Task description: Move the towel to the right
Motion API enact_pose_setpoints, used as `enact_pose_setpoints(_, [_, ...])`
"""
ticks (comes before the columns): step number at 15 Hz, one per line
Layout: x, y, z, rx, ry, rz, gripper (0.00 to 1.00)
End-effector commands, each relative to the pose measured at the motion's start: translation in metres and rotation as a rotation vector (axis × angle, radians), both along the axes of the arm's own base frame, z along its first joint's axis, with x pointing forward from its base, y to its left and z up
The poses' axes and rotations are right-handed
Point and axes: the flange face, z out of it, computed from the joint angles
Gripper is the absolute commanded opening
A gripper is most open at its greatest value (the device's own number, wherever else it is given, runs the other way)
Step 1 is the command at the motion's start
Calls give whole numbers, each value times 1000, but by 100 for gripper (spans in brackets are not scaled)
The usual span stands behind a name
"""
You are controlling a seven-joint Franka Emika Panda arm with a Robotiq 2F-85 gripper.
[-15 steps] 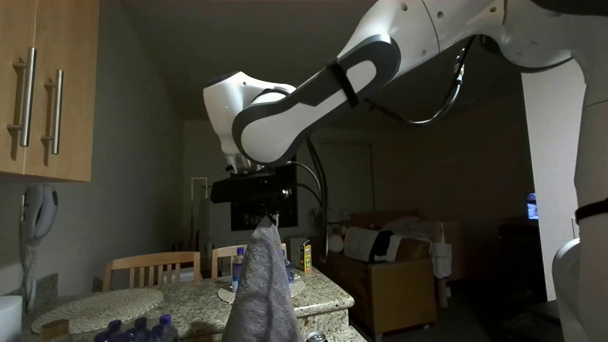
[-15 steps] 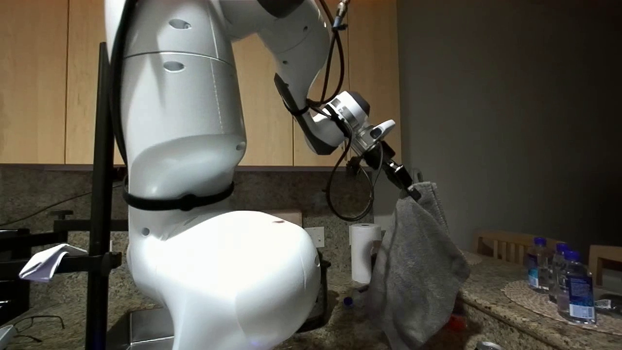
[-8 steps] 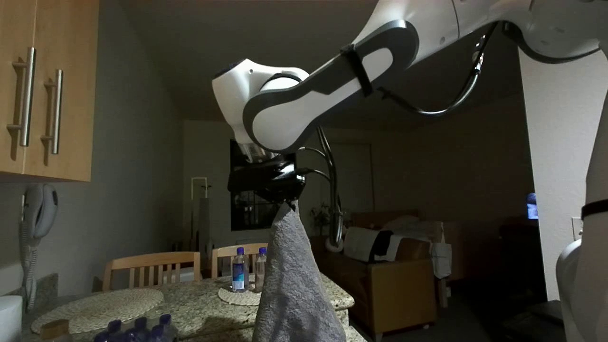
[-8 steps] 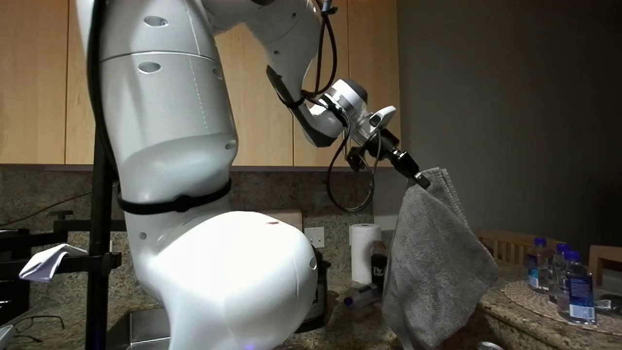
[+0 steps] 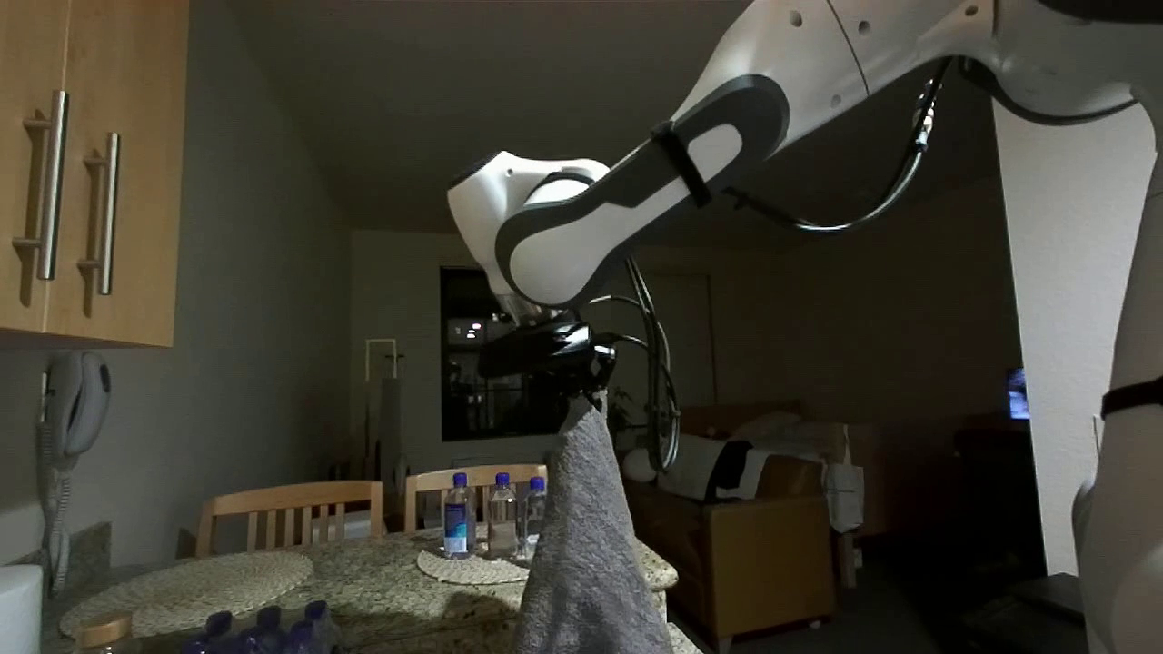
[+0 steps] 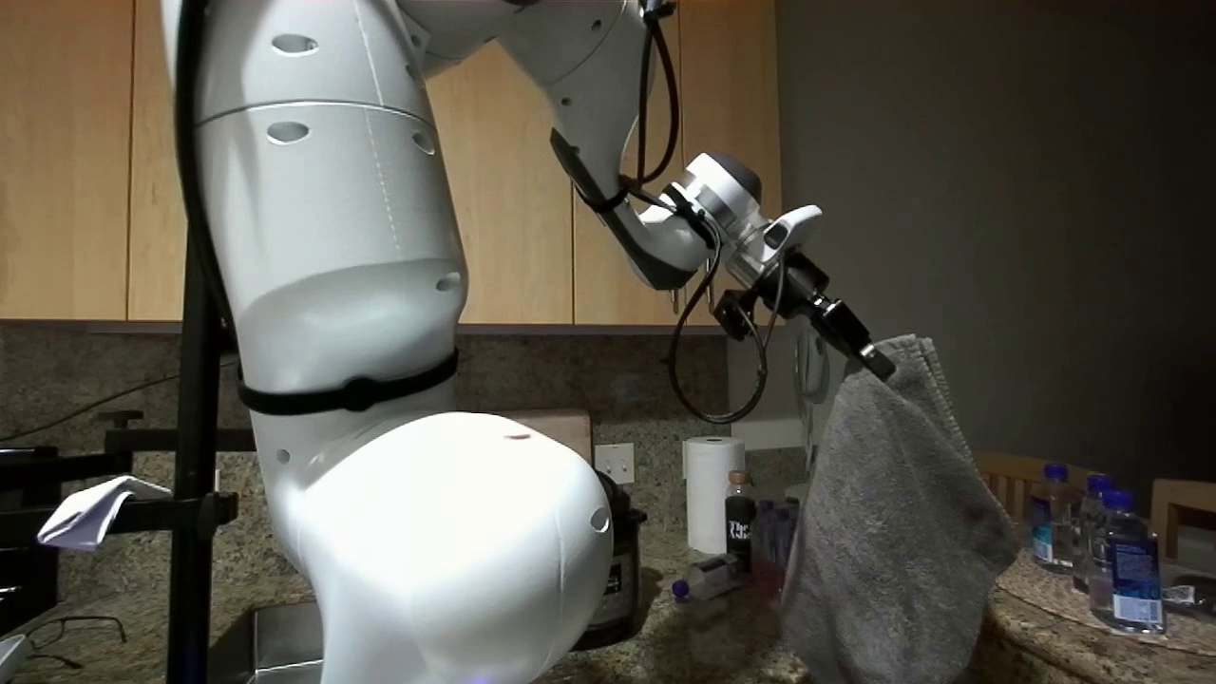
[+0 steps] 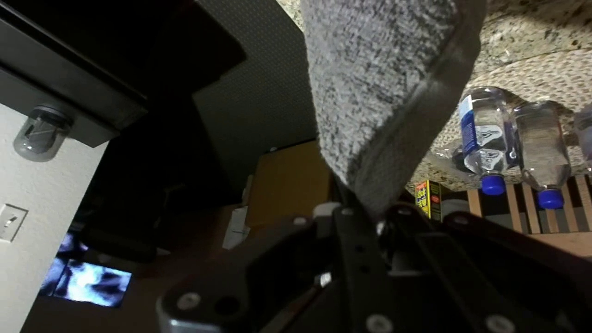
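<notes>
In an exterior view, a white cylindrical paper roll (image 6: pixel 711 494) stands on the speckled stone counter (image 6: pixel 686 638), near a clear blue-capped plastic bottle (image 6: pixel 712 577) lying on its side. Right of them, the black two-fingered gripper (image 6: pixel 880 363) pinches the upper end of the grey terry towel (image 6: pixel 893 532), which hangs below it. Farther right, three clear blue-capped plastic bottles (image 6: pixel 1130 570) stand on a round woven mat (image 6: pixel 1053 595).

In an exterior view the camera looks across the counter (image 5: pixel 372 581) toward the far wall (image 5: pixel 395 291); in an exterior view it faces the cupboards (image 6: pixel 513 218) from near the arm (image 6: pixel 351 228); the wrist view, upside down, looks along the tool (image 6: pixel 879 362); all share the towel (image 6: pixel 898 522) and blue-capped bottles (image 7: pixel 490 129)
</notes>
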Motion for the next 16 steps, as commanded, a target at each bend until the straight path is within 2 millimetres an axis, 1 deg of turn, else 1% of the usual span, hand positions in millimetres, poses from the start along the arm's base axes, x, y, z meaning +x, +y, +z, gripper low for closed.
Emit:
enact_pose_setpoints(1, [5, -13, -6, 16, 16, -29, 9])
enact_pose_setpoints(10, [27, -49, -29, 59, 56, -78, 9])
enact_pose_setpoints(13, [37, -53, -43, 85, 81, -80, 9])
enact_pose_setpoints(16, [50, -52, -56, 109, 93, -66, 9])
